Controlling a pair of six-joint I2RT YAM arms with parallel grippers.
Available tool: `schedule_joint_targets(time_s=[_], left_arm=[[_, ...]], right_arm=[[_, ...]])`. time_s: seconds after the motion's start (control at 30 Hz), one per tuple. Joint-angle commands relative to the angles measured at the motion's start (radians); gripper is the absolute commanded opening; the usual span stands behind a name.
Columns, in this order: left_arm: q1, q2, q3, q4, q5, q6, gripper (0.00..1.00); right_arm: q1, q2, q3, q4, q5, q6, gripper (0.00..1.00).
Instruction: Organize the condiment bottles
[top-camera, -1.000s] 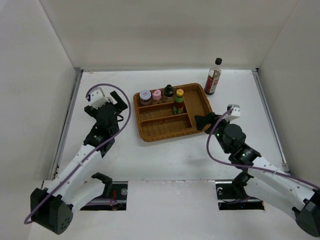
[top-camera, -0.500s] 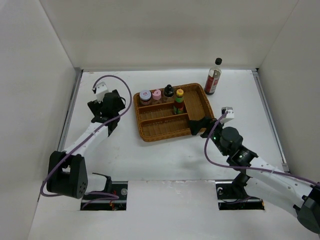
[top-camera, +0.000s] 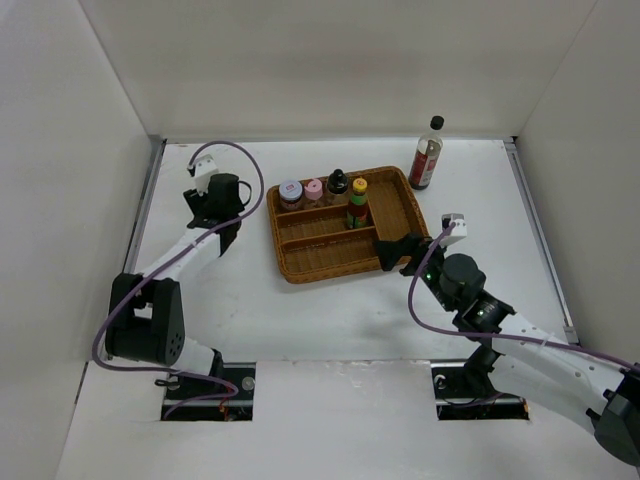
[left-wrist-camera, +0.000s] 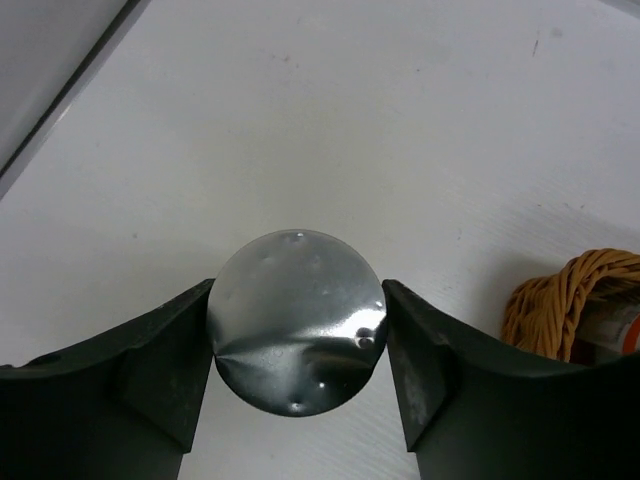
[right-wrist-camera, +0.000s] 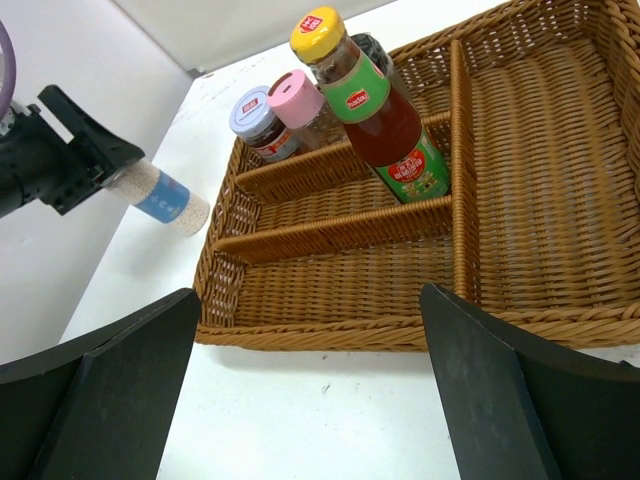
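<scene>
Left hand (left-wrist-camera: 298, 332) closed on jar (right-wrist-camera: 166, 201) beside tray (right-wrist-camera: 214, 266) edge.

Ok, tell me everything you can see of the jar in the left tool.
The jar has a shiny, slightly dented grey metal-looking lid, a clear body with pale granules and a blue label. The left tool is closed on its lid from the side, left of the wicker tray, apart from it.
</scene>
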Motion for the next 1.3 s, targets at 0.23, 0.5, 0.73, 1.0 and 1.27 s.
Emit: schedule_joint_targets(time_s=[0.23, 0.5, 0.73, 1.0, 1.27], left_arm=[[-0.081, -0.291, 0.034, -0.018, -0.021, 0.026, 0.45], [-0.33, -0.287, 0.106, -0.041, -0.038, 0.014, 0.44], [-0.436, -0.181, 0.142, 0.066, -0.053, 0.013, 0.44], [-0.444, -0.08, 0.131, 0.115, -0.005, 0.01, 0.45], [-0.47, 0.028, 0.061, 0.16, -0.015, 0.003, 0.53]], right_arm=[[0.007, 0.003, -0.014, 0.068, -0.01, 0.011, 0.98], [0.001, 0.014, -0.016, 0.071, -0.004, 0.011, 0.99], [-0.004, 0.008, -0.02, 0.072, -0.004, 0.016, 0.99], [-0.001, 0.012, -0.019, 0.075, -0.007, 0.016, 0.99], [-0.008, 0.023, -0.019, 0.075, 0.004, 0.011, 0.99]])
